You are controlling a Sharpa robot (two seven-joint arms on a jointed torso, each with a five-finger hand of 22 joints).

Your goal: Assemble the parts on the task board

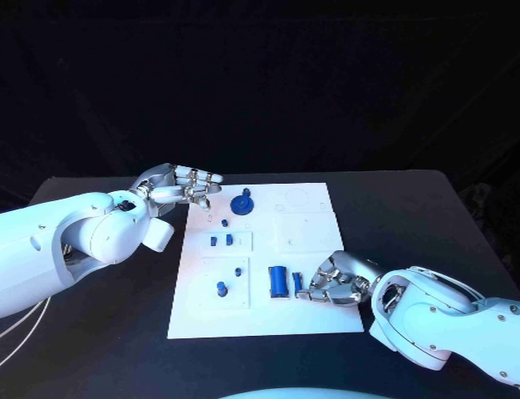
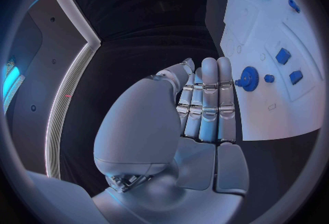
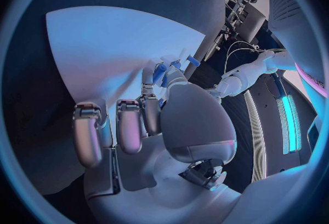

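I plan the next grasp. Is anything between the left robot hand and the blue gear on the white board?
Nothing visible. The left robot hand is beside the gear, with bare board between.

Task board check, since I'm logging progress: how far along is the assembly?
Done: the blue gear looks seated on the task board. In hand: the right hand rests by the blue cylinder, grip unclear; the left hand hovers at the board's far corner, holding nothing. The small blue pieces stand upright in their places.
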